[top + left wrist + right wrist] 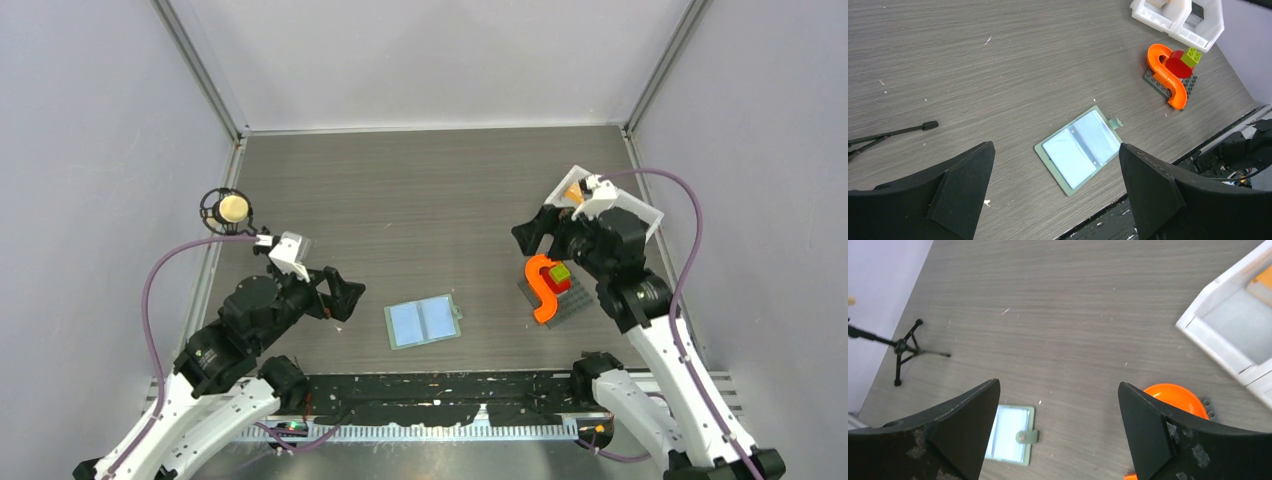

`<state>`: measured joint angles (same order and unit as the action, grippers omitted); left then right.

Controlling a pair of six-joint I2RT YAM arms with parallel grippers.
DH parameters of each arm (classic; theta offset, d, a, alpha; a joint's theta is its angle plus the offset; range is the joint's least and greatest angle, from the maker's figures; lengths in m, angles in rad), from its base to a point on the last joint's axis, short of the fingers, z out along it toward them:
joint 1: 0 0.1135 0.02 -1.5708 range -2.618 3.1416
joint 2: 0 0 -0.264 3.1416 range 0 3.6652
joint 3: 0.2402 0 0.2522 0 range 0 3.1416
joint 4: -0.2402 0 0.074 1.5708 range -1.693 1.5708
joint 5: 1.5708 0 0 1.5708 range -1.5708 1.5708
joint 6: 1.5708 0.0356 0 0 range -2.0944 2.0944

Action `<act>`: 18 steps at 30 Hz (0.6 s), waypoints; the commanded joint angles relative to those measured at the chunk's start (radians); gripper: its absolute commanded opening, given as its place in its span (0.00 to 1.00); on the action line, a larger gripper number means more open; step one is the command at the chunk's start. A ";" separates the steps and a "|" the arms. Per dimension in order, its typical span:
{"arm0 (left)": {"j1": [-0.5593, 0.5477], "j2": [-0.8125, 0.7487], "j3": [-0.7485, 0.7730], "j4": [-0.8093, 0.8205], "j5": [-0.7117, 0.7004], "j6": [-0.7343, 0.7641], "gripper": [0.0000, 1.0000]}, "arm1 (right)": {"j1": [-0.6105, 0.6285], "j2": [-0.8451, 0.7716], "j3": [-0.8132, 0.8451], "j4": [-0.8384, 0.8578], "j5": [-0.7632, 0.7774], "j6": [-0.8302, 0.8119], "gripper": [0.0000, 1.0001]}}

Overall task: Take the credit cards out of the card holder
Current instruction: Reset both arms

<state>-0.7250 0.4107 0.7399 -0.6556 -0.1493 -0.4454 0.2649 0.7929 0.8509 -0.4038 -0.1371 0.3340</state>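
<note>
The card holder (423, 322) lies open and flat on the table near the front edge, with a sage-green cover and pale blue pocket faces. The left wrist view shows it (1080, 150) below and between my fingers. In the right wrist view it (1010, 432) lies partly behind my left finger. I cannot make out credit cards in its pockets. An orange flat piece (573, 192) lies in the white tray (648, 213); whether it is a card I cannot tell. My left gripper (345, 295) hangs open to the left of the holder. My right gripper (530, 235) is open and empty beside the tray.
A grey plate with an orange S-shape (545, 290) and a green block sits right of the holder, in front of the white tray (1208, 335). A black stand holding a pale ball (228, 208) is at the far left. A black strip runs along the table's front edge.
</note>
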 commanded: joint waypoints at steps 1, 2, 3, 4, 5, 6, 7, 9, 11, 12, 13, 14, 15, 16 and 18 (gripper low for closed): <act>0.002 -0.045 -0.026 0.029 -0.021 -0.036 0.99 | 0.004 -0.151 -0.108 0.041 -0.129 0.030 0.96; 0.003 -0.055 -0.038 0.034 -0.019 -0.045 0.99 | 0.004 -0.174 -0.139 0.048 -0.161 0.035 0.96; 0.003 -0.064 -0.051 0.039 -0.017 -0.057 0.99 | 0.004 -0.212 -0.152 0.062 -0.172 0.051 0.95; 0.003 -0.073 -0.065 0.045 -0.012 -0.068 0.99 | 0.005 -0.227 -0.172 0.065 -0.186 0.060 0.95; 0.003 -0.084 -0.077 0.052 -0.005 -0.076 0.99 | 0.005 -0.249 -0.177 0.066 -0.198 0.075 0.95; 0.003 -0.094 -0.094 0.057 0.000 -0.084 0.99 | 0.005 -0.256 -0.182 0.064 -0.203 0.081 0.95; 0.003 -0.106 -0.104 0.062 0.004 -0.092 0.99 | 0.005 -0.265 -0.183 0.054 -0.209 0.092 0.95; 0.002 -0.130 -0.121 0.069 0.007 -0.099 0.99 | 0.005 -0.270 -0.180 0.043 -0.218 0.107 0.95; 0.003 -0.152 -0.134 0.068 0.001 -0.105 0.99 | 0.005 -0.272 -0.178 0.042 -0.232 0.117 0.95; 0.003 -0.162 -0.138 0.066 -0.001 -0.104 0.99 | 0.005 -0.275 -0.178 0.047 -0.236 0.119 0.95; 0.003 -0.173 -0.141 0.064 -0.004 -0.105 0.99 | 0.005 -0.277 -0.181 0.050 -0.245 0.123 0.95; 0.003 -0.180 -0.142 0.059 -0.008 -0.107 0.99 | 0.005 -0.280 -0.184 0.060 -0.246 0.126 0.95; 0.003 -0.189 -0.140 0.054 -0.011 -0.107 0.99 | 0.005 -0.283 -0.190 0.065 -0.247 0.132 0.95; 0.003 -0.196 -0.138 0.047 -0.011 -0.107 0.99 | 0.005 -0.289 -0.194 0.074 -0.246 0.135 0.95; 0.003 -0.205 -0.136 0.036 -0.012 -0.106 0.99 | 0.004 -0.297 -0.204 0.084 -0.248 0.137 0.96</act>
<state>-0.7250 0.2272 0.5980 -0.6407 -0.1539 -0.5430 0.2665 0.5190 0.6617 -0.3851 -0.3569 0.4465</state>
